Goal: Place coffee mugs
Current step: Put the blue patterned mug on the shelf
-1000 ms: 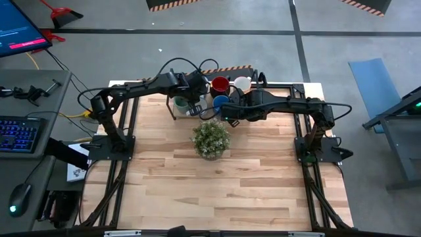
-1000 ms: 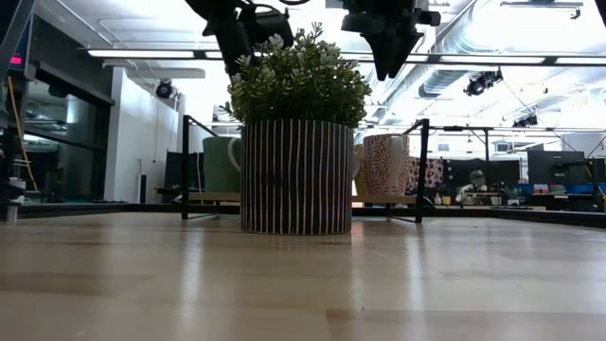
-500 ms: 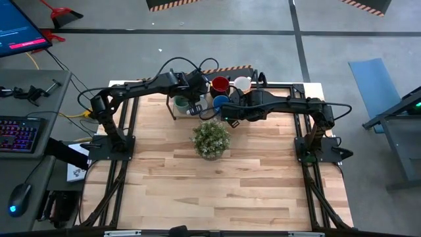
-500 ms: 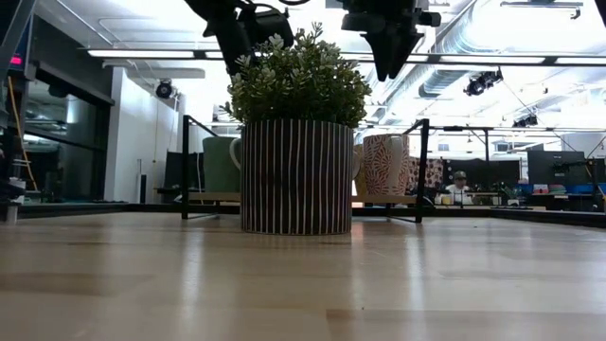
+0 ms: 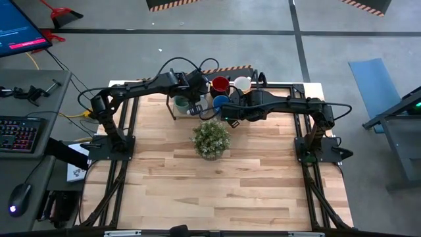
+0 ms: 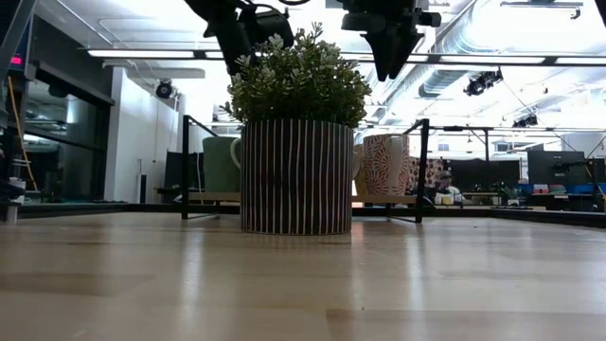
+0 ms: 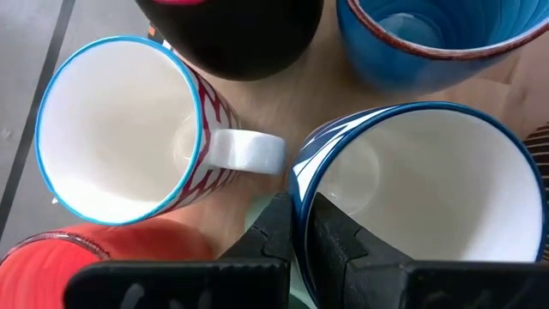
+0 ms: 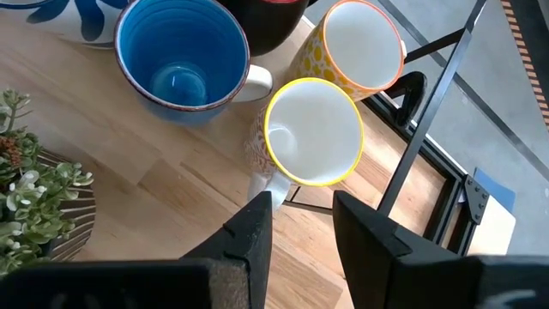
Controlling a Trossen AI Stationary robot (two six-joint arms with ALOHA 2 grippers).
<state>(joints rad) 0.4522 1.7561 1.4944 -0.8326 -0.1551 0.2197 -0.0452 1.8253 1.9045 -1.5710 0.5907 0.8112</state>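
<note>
Mugs (image 5: 220,85) sit half hidden under arms; left fingers (image 7: 283,227) seemingly pinch a white mug's rim (image 7: 302,184), right fingers (image 8: 257,219) apart.

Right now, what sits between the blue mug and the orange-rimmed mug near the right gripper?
In the right wrist view, the yellow-rimmed mug sits partly between the blue mug and orange-rimmed mug.

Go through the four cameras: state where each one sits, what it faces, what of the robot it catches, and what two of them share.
High view: overhead, straight down on the table; both arms meet at the mugs.
Low view: table height, facing the potted plant; both grippers hang above.
Left wrist view: over the mugs; left gripper shut on the blue-rimmed white mug.
Right wrist view: right gripper, open, above the yellow-rimmed mug.
Shared: the blue mug shows in both wrist views.
</note>
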